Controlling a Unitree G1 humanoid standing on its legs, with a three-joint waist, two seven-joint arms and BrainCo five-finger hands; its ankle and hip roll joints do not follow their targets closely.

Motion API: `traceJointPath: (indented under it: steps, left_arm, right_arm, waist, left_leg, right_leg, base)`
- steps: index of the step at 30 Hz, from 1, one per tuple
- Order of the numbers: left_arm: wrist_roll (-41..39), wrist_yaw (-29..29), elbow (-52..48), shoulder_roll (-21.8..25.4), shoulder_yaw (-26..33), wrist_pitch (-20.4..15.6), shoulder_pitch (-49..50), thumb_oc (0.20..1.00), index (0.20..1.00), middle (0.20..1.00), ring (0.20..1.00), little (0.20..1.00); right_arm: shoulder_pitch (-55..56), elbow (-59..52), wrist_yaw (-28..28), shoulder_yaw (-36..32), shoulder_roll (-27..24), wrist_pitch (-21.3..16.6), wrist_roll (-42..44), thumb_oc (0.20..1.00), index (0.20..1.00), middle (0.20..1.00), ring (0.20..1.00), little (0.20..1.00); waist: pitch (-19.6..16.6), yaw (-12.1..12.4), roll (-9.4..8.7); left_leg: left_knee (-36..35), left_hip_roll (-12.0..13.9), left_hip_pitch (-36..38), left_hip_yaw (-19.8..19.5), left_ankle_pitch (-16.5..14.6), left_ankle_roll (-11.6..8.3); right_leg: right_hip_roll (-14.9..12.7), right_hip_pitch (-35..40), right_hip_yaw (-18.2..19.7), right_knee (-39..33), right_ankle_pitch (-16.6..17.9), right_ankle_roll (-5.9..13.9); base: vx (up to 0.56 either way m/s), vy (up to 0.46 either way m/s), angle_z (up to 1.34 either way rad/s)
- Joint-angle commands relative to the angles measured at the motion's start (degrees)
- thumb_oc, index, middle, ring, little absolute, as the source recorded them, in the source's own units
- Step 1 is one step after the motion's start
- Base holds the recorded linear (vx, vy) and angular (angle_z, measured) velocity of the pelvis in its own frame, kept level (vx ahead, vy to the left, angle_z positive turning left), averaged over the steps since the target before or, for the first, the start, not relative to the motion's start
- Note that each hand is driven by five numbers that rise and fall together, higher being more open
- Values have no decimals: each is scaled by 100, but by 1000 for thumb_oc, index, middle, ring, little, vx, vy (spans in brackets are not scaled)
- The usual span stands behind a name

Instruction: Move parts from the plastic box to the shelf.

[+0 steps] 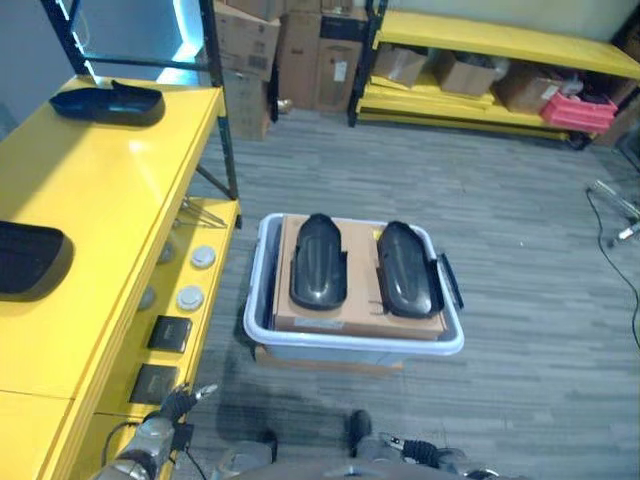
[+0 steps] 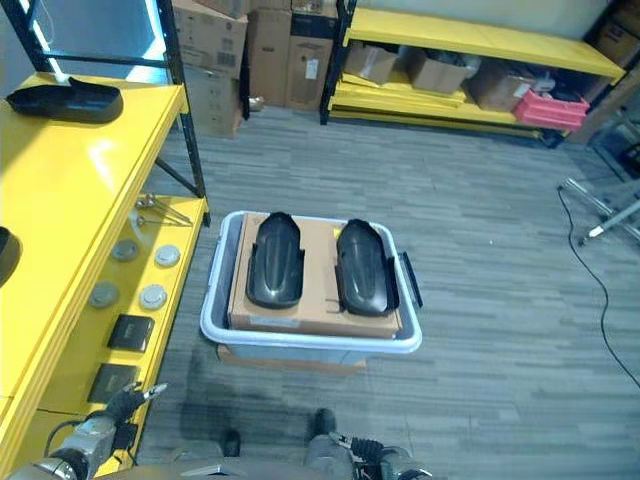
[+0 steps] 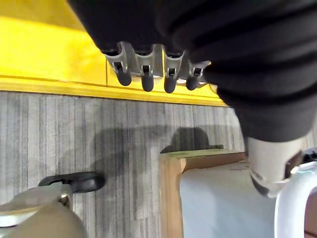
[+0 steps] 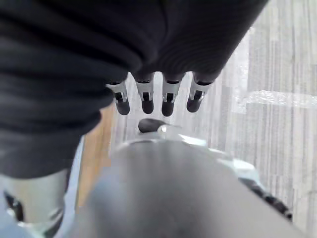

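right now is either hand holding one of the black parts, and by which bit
Nothing is held. Left hand and right hand hang open and empty; both black parts lie on the cardboard in the plastic box.

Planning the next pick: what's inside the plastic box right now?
Inside the plastic box a cardboard sheet carries two black parts side by side. A thin black piece lies along the right rim. Anything beneath the cardboard is covered.

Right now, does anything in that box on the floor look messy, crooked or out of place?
Nothing stands out. Two black parts lie side by side, upright and parallel, on a cardboard sheet in the plastic box. A thin black piece leans at the box's right rim; I cannot tell what it is.
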Motion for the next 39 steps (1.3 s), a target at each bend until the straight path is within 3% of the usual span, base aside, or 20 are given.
traceJointPath:
  steps: [1, 6, 10, 15, 20, 21, 22, 23, 24, 32, 39]
  left_arm:
    - [171, -55, 185, -302, 16, 269, -320, 1000, 1000, 1000, 1000, 1000]
    - [295, -58, 416, -471, 136, 169, -72, 1000, 1000, 1000, 1000, 1000]
    - [291, -17, 386, -562, 148, -91, -11, 1000, 1000, 1000, 1000, 1000]
    - [279, 40, 257, -574, 63, -264, -72, 1000, 1000, 1000, 1000, 1000]
    - [182, 83, 85, -486, -29, -174, -146, 1000, 1000, 1000, 1000, 1000]
    - [179, 86, 80, -483, -28, -169, -145, 1000, 1000, 1000, 1000, 1000]
    - [191, 88, 61, -466, -24, -136, -141, 1000, 1000, 1000, 1000, 1000]
    - [176, 110, 35, -462, -23, -105, -115, 1000, 1000, 1000, 1000, 1000]
    - [192, 118, 15, -450, 11, -96, -62, 1000, 1000, 1000, 1000, 1000]
    - [404, 66, -59, -373, 208, -67, 348, 1000, 1000, 1000, 1000, 1000]
    - [354, 28, -139, -269, 148, -192, 509, 1000, 1000, 1000, 1000, 1000]
  right_arm:
    - [-198, 56, -38, -26, -332, 147, 68, 1000, 1000, 1000, 1000, 1000]
    - [-175, 42, -95, -175, -365, 163, 200, 1000, 1000, 1000, 1000, 1000]
    - [-84, -29, -244, -368, -382, -135, 481, 1000, 1000, 1000, 1000, 1000]
    - [-8, -169, -505, -499, -417, -986, 664, 1000, 1000, 1000, 1000, 1000]
    - [55, -689, -866, -552, -522, -1748, 921, 1000, 1000, 1000, 1000, 1000]
    - [60, -721, -882, -552, -525, -1756, 919, 1000, 1000, 1000, 1000, 1000]
    - [81, -867, -918, -557, -548, -1744, 1034, 1000, 1000, 1000, 1000, 1000]
    - [99, -1203, -1151, -567, -601, -2101, 952, 1000, 1000, 1000, 1000, 1000]
    - [111, -1652, -1348, -558, -670, -2154, 877, 1000, 1000, 1000, 1000, 1000]
    - [108, -3370, -1939, -609, -1158, -2091, 343, 1000, 1000, 1000, 1000, 1000]
    - [-400, -3511, -2224, -845, -1880, -1757, 150, 1000, 1000, 1000, 1000, 1000]
  waist:
    - [126, 49, 345]
    - [106, 23, 335]
    - [113, 4, 339]
    - [82, -33, 337]
    - [65, -126, 297]
    - [65, -129, 295]
    - [61, -153, 284]
    - [59, -186, 269]
    - [62, -214, 252]
    - [53, -243, 212]
    - [115, -25, 246]
  left_leg:
    - [-170, 223, -312, 163, 274, -89]
    - [-299, 336, -270, 228, 331, -179]
    - [-417, 394, -280, 272, 397, -238]
    - [-526, 429, -269, 331, 449, -274]
    - [-551, 472, -225, 467, 432, -269]
    - [-551, 474, -221, 471, 430, -269]
    - [-547, 480, -209, 492, 420, -267]
    - [-528, 487, -199, 526, 400, -264]
    - [-520, 490, -178, 555, 379, -255]
    - [-567, 509, -91, 639, 345, -256]
    - [-672, 566, -214, 517, 454, -327]
  right_leg:
    - [134, 295, 19, 109, -563, 375]
    - [214, 422, -12, -90, -545, 316]
    - [234, 443, -73, -146, -566, 304]
    - [238, 451, -133, -160, -584, 328]
    - [240, 466, -130, -139, -614, 349]
    - [241, 467, -128, -138, -615, 348]
    - [244, 471, -119, -133, -620, 346]
    - [245, 477, -101, -127, -628, 344]
    - [248, 486, -83, -119, -639, 339]
    - [265, 561, -87, -98, -717, 309]
    - [271, 536, -242, -83, -775, 295]
  base:
    - [45, -156, 4]
    - [21, -105, 0]
    - [-23, -61, -1]
    - [-28, -24, 9]
    - [-23, -6, 5]
    - [-10, 5, -7]
    - [-3, 9, -7]
    - [1, 11, -8]
    - [7, 7, -7]
    - [64, -2, -9]
    - [116, -22, 6]
